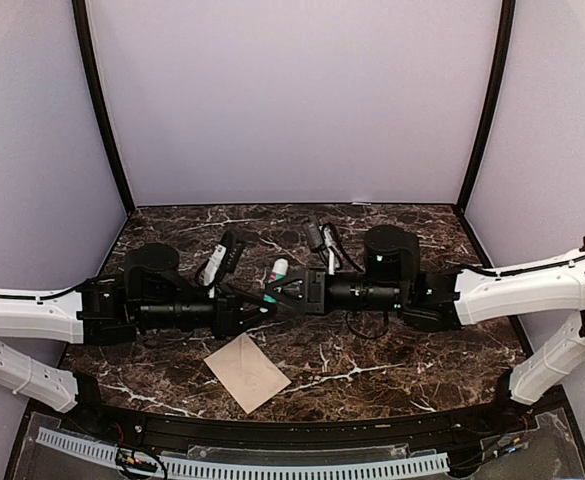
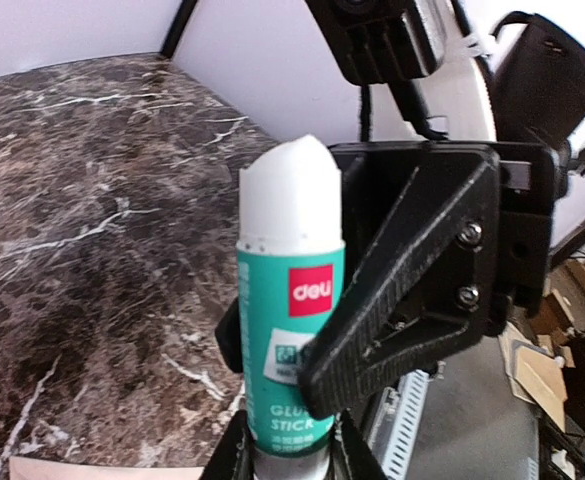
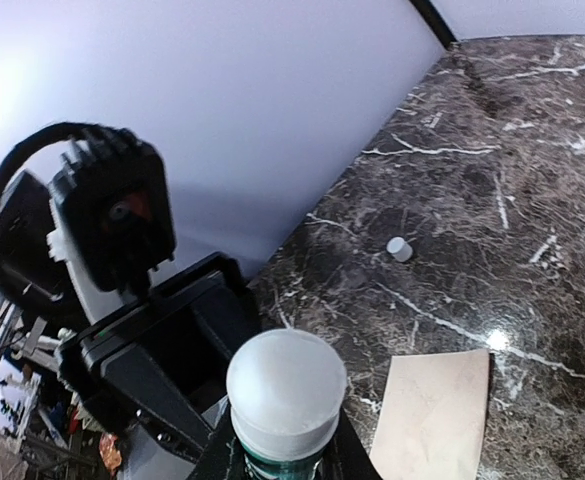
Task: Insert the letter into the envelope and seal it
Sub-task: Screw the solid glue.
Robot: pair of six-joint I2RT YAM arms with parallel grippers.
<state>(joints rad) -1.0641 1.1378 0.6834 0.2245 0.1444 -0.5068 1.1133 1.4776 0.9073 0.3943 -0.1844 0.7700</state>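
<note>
Sealing step: left hand point(image 2: 287, 458) and right hand point(image 3: 277, 452) both clamp the glue stick point(image 2: 290, 330); next, glue must reach the flap of the near envelope point(image 1: 247, 372).

The left gripper point(image 1: 264, 302) and right gripper point(image 1: 294, 290) meet at a green-and-white glue stick point(image 1: 278, 272) over the marble surface point(image 1: 422, 370), a cream envelope point(image 1: 247, 372) lying nearer.

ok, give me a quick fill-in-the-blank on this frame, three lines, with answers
1. The left gripper and right gripper both grip the glue stick, whose red patch reads ___.
2. The envelope lies flat on the table, touched by ___ gripper.
3. The glue stick's label is teal and its domed top is ___.

Missing words: deli; neither; white.
</note>
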